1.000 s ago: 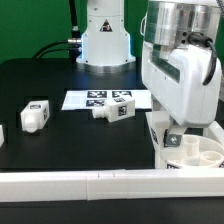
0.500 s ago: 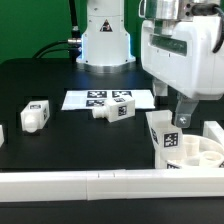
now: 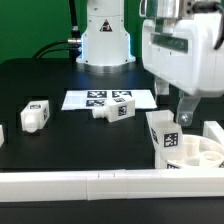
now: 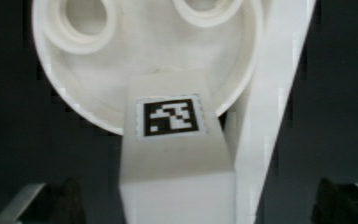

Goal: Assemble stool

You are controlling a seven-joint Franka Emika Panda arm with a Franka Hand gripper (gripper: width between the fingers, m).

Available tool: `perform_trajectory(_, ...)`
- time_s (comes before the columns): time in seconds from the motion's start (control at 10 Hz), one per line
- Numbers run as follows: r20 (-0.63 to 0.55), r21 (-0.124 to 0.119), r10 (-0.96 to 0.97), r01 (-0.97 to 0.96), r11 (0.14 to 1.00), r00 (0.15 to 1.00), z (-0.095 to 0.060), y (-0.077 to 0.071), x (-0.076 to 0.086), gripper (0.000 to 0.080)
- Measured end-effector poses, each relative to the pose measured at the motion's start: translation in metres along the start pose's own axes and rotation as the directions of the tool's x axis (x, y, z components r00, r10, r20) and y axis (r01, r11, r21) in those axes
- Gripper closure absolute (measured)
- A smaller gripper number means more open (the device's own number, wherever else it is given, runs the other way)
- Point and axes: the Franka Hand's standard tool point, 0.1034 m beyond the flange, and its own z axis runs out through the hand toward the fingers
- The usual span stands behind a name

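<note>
The stool's round white seat (image 3: pixel 198 152) lies at the exterior view's right, sockets up. One tagged leg (image 3: pixel 164 137) stands upright in a socket at its rim. My gripper (image 3: pixel 181 114) hangs just above and behind that leg, open, holding nothing. In the wrist view the leg (image 4: pixel 172 150) rises between my dark fingertips (image 4: pixel 55 200), with a gap on each side of my gripper (image 4: pixel 197 208), and the seat (image 4: pixel 140 55) lies beyond. Another leg (image 3: pixel 35 115) lies at the left. A third leg (image 3: pixel 116 109) lies by the marker board.
The marker board (image 3: pixel 92 100) lies flat at the table's middle back. A long white rail (image 3: pixel 90 186) runs along the front edge, with a white block (image 3: pixel 213 131) right of the seat. A white piece (image 3: pixel 2 134) shows at the left edge. The arm's base (image 3: pixel 105 40) stands behind.
My gripper has opened, let go of the leg and risen off it. The leg stays standing in the seat. Only my gripper has moved in the last half second.
</note>
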Motion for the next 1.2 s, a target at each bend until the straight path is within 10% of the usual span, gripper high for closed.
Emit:
perform_trajectory(0.3, 0.041, -0.02, 0.016, -0.016, 1.0, 0.999, -0.023, 0.028, -0.019, 0.0151)
perform_trajectory(0.7, 0.039, -0.022, -0.015, 0.016, 1.0, 0.999, -0.019, 0.029, -0.021, 0.0151)
perform_trajectory(1.0, 0.061, 0.069, -0.037, 0.033, 0.997, 0.997, -0.026, 0.069, -0.028, 0.0151)
perform_trajectory(1.2, 0.083, 0.031, -0.04, 0.037, 0.999, 0.996, -0.026, 0.078, -0.038, 0.0151)
